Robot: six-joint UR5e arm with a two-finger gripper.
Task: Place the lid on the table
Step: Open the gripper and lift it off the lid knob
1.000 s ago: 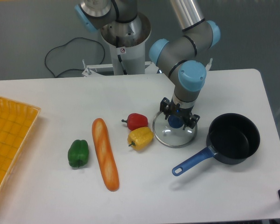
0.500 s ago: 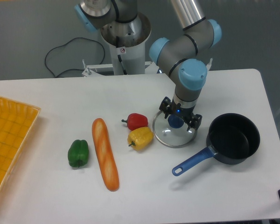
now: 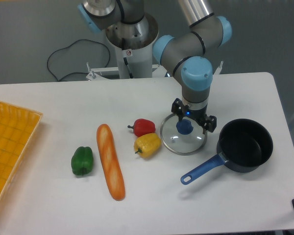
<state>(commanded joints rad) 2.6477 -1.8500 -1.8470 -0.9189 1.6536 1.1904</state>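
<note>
The round glass lid (image 3: 183,138) with its silver rim and blue knob lies flat on the white table (image 3: 152,196), between the yellow pepper and the saucepan. My gripper (image 3: 193,117) hovers just above and slightly behind the knob. Its fingers are spread wide apart and open, with nothing held between them. The blue knob shows clearly below the fingers.
A dark saucepan (image 3: 245,145) with a blue handle sits right of the lid. A red pepper (image 3: 143,127), a yellow pepper (image 3: 147,144), a baguette (image 3: 110,160) and a green pepper (image 3: 82,160) lie to the left. A yellow-orange gridded tray (image 3: 10,147) is at the far left edge.
The gripper has let go of the lid's knob, risen and shifted a little up and to the right. The lid stays where it lay on the table.
</note>
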